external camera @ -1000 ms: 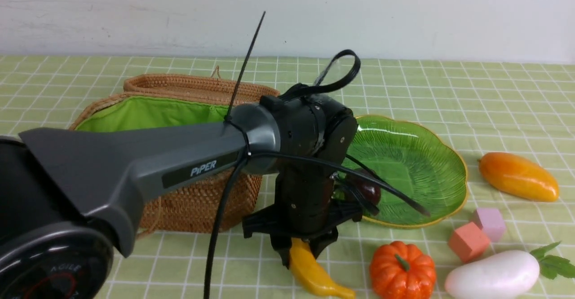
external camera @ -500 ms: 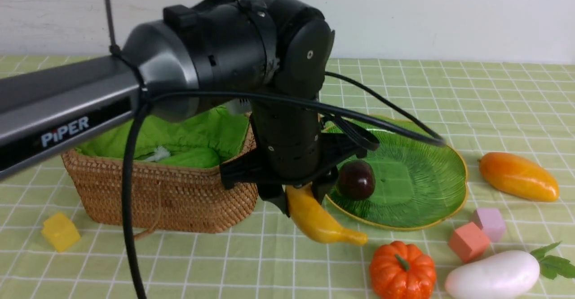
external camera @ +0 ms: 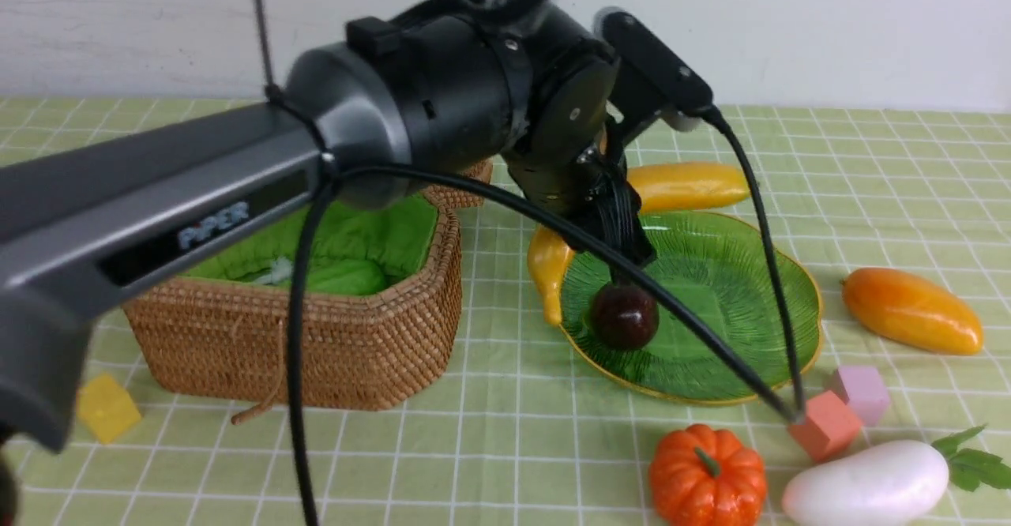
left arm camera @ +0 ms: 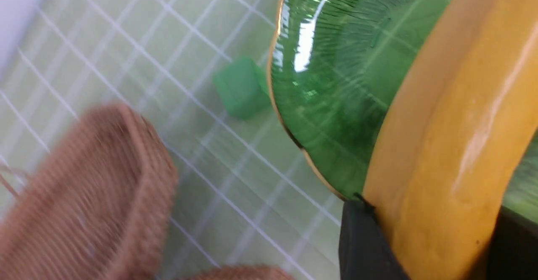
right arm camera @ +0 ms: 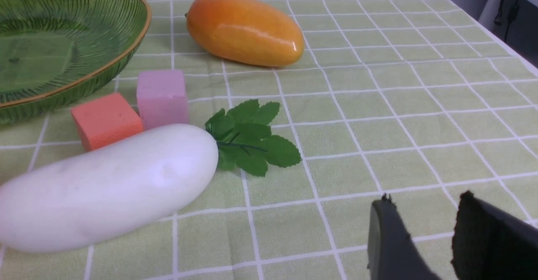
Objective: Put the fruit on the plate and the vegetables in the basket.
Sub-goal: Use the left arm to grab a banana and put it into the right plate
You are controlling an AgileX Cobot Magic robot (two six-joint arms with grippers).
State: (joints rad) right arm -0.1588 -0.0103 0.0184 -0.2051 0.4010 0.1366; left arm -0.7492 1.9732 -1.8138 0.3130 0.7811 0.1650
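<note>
A: State of the left tool (left arm camera: 433,246)?
B: Clenched on the banana (left arm camera: 454,137), dark pads (left arm camera: 357,242) on either side. Only the left wrist view shows that. In front view the wrist hides the tool, and the banana's two ends stick out past it, over the far-left rim of the plate (external camera: 727,273). Touching the plate or not, can't tell.
A: And the right tool (right arm camera: 433,242)?
B: Released, narrow gap, nothing in it, low over the worktop (right arm camera: 378,103). It shows only in its own wrist view.
A: Other fruit?
B: The mangosteen (external camera: 624,317) is on the plate's left side, a cable crossing its top. The mango (external camera: 912,310) is on the worktop right of the plate, apart from it.
A: Veg?
B: The radish (external camera: 865,482) and pumpkin (external camera: 707,475) lie on the worktop in front of the plate, outside the basket (external camera: 316,344). Inside the basket are a green lump (external camera: 340,277) and a white bit (external camera: 272,272), partly behind the arm. Can't say what they are.
A: Cubes?
B: The orange cube (external camera: 825,427) and pink cube (external camera: 861,392) sit side by side between plate and radish. The yellow cube (external camera: 107,407) left of the basket shows in front view only. The green cube (left arm camera: 241,87) just beside the plate rim shows in the left wrist view only, where the basket is a blur.
</note>
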